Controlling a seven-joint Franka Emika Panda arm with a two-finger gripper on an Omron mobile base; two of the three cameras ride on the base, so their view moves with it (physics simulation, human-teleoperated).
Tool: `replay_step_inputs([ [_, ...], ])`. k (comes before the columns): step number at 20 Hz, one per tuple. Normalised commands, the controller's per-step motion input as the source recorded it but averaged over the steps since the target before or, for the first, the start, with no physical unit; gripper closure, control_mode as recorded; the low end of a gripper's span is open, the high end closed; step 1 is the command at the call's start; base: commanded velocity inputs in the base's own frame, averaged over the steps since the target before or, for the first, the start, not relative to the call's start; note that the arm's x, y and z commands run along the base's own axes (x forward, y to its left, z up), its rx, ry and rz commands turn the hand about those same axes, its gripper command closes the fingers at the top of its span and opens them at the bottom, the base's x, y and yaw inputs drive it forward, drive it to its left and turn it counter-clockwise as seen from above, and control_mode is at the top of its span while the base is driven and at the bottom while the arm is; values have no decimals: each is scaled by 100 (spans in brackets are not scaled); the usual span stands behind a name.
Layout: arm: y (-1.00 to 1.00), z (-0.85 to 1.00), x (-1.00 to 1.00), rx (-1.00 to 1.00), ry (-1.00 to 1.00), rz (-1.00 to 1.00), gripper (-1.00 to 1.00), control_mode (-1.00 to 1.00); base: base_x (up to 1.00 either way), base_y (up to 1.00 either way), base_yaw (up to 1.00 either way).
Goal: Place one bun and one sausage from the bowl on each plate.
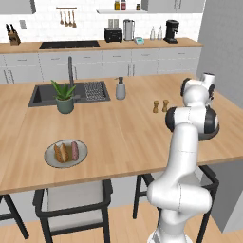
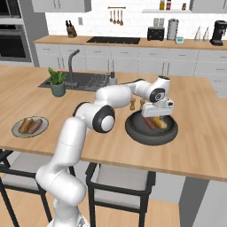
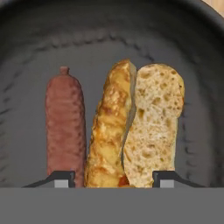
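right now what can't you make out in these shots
- Second plate, the dark blue one: I cannot place it.
- Bowl, left base view: mostly behind the arm; a dark sliver shows.
- Claw, right base view: the hand covers the fingers, so their spread is unclear.
- Fingertips, hand view: cut off at the bottom; contact with the bun is unclear.
- Food on the grey plate, left base view: small and blurry.

Gripper [image 3: 112, 177] low, jaws partly apart

Wood island [image 1: 123, 133], white tile wall [image 1: 90, 26], grey cabinets [image 1: 118, 64].
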Motion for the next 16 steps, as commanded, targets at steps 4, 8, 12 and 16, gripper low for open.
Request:
replay_step_inputs([
  [4,0,0,0,0,0,0,100,-100,0,0,0],
  [8,2,1,-1,0,0,0,100,-100,0,0,0],
  [12,44,41,-32,-2,0,0,100,-100,0,0,0],
  [16,79,61,-92,-4,-2,0,100,-100,0,0,0],
])
